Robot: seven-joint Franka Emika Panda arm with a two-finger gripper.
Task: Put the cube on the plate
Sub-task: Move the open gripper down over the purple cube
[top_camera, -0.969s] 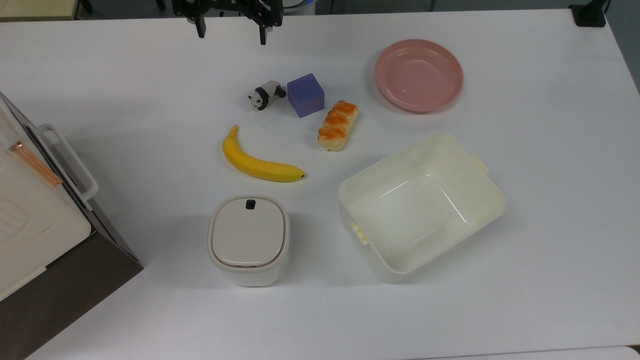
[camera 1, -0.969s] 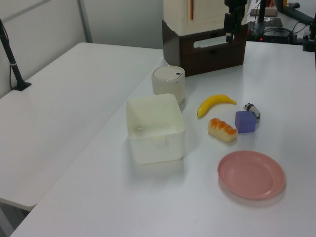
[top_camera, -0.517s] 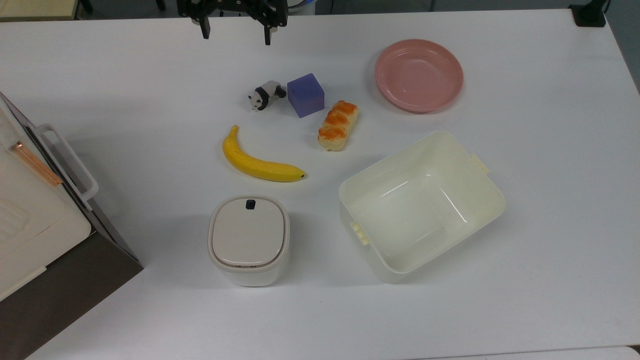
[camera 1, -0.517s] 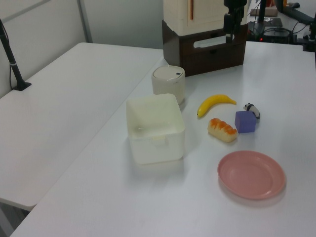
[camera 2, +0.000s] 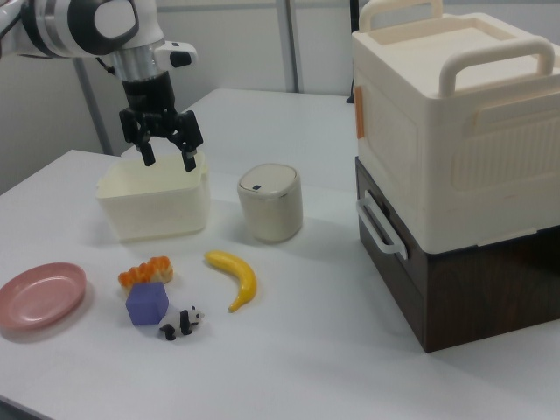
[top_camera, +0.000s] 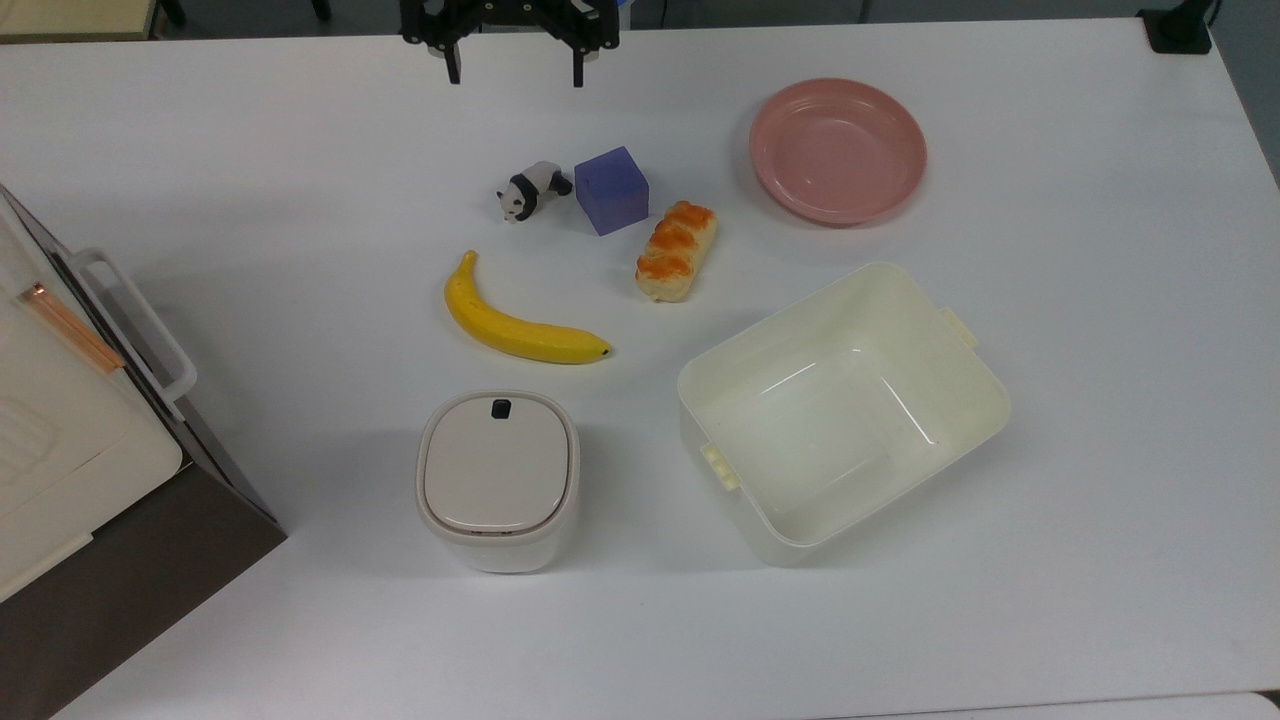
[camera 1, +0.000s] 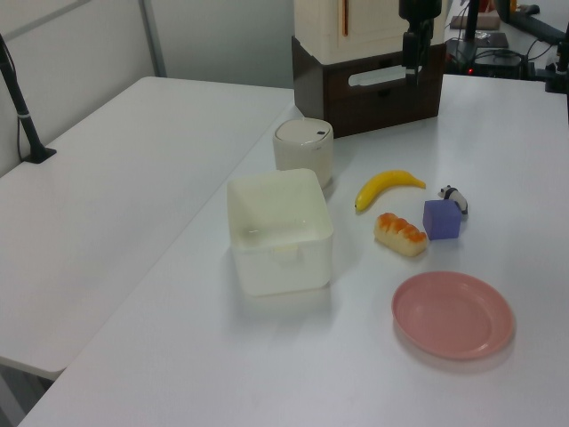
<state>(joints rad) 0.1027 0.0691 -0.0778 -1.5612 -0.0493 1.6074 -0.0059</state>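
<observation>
Cube (top_camera: pixel 611 190) sits ungrasped on the desk (top_camera: pixel 1000 620); the tool (top_camera: pixel 512 72), fingers apart, must descend over it, left of the plate (top_camera: pixel 838 150) in the top view.

Claw (top_camera: pixel 512 72) shifted toward top view's right

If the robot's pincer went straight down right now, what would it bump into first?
Probably just the bare white table. The open pincer points down, up in the air, and seems to hang behind the panda and cube, though depth is hard to judge.
</observation>
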